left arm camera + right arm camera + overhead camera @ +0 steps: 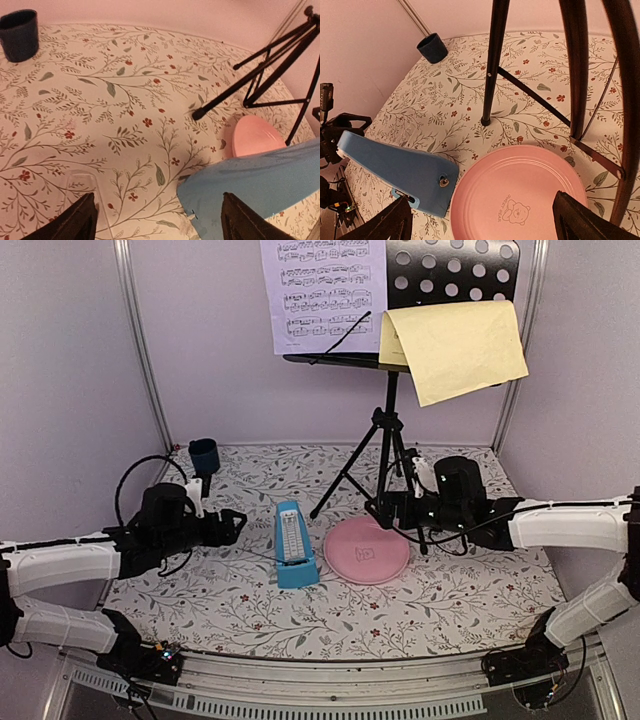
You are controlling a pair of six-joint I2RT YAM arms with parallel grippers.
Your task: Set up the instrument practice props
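Top external view puts the small blue wedge-shaped metronome upright on the floral-patterned counter. It sits between the two arms, just beside the pink round plate; whether they touch I cannot tell. It looks like rigid, smooth plastic, light and narrow with slanting faces, so I judge it easy to topple or squeeze upward. The safest hold is probably low on the body, across its two flat sides. The black perforated-desk tripod music stand rises behind the plate with its legs spread on the counter. It seems stiff but light and tip-prone, best steadied at the centre pole. On its desk the lilac printed sheet of music stands straight on the left, with a thin black wire arm across its lower corner. The yellow sheet sits skewed on the right, one corner folded and its lower edge hanging past the ledge. Both are thin and floppy, best pinched gently at an edge. The left tool gapes wide and holds nothing, close to the metronome. The right tool is likewise wide and empty above the plate, near the stand's legs. A small dark blue cup stands by the back wall.
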